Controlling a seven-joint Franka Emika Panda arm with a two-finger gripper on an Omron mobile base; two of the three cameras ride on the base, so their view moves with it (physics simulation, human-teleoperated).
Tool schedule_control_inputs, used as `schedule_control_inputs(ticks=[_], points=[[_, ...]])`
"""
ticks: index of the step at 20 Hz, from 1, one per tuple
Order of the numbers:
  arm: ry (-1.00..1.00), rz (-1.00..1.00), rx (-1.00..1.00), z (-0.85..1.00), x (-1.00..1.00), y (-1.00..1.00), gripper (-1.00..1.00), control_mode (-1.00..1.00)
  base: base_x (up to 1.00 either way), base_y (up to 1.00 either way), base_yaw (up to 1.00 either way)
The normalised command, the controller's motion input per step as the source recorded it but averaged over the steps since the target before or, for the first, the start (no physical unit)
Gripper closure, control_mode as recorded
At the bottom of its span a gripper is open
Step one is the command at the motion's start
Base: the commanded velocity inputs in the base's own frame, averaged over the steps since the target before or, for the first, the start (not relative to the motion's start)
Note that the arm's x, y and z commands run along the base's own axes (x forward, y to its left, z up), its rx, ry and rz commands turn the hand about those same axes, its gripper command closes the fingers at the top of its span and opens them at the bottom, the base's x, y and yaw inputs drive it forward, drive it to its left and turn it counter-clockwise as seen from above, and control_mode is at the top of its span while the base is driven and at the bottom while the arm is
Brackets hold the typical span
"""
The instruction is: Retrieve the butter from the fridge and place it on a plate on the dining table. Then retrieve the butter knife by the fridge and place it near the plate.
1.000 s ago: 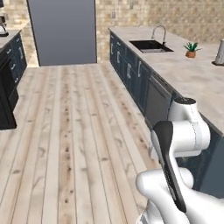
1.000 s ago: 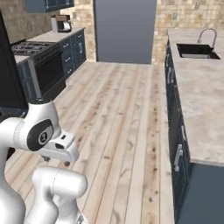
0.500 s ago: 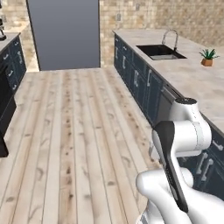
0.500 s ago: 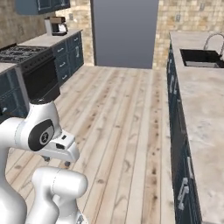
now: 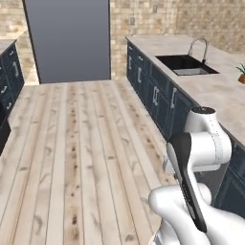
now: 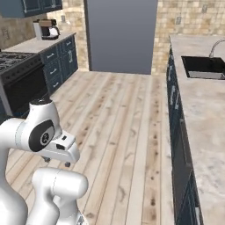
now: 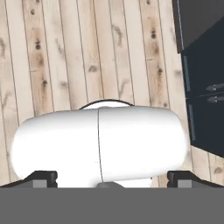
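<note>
Hand view: the claw (image 7: pixel 112 177) is spread, grasping nothing; one sink (image 5: pixel 186 64) and one coffee maker (image 6: pixel 46 29) on worktops.

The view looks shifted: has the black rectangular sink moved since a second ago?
No. The black rectangular sink stays set in the beige marbled counter beside its curved faucet; the whole view shifted, so the camera moved.

My two base cameras sit behind my arm, left and right, looking forward and down the plank floor (image 5: pixel 81 143), both sharing the grey door panel (image 6: pixel 121 35) and sink counter (image 5: pixel 210 91), my hand camera pointing straight down, high over floorboards.
</note>
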Motion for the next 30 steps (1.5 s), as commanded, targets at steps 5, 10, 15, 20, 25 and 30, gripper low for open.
schedule_control_inputs(ticks=[5, 10, 15, 20, 25, 30], points=[[0.0, 0.0, 0.0, 0.0, 0.0, 0.0, -1.0, 1.0, 0.82, 0.17, 0.02], [0.0, 0.0, 0.0, 0.0, 0.0, 0.0, -1.0, 1.0, 0.74, 0.11, 0.22], [0.0, 0.0, 0.0, 0.0, 0.0, 0.0, -1.0, 1.0, 0.97, 0.18, 0.4], [0.0, 0.0, 0.0, 0.0, 0.0, 0.0, -1.0, 1.0, 1.0, 0.13, 0.44], [0.0, 0.0, 0.0, 0.0, 0.0, 0.0, -1.0, 1.0, 1.0, 0.08, 0.52], [0.0, 0.0, 0.0, 0.0, 0.0, 0.0, -1.0, 1.0, 1.0, 0.1, 0.59]])
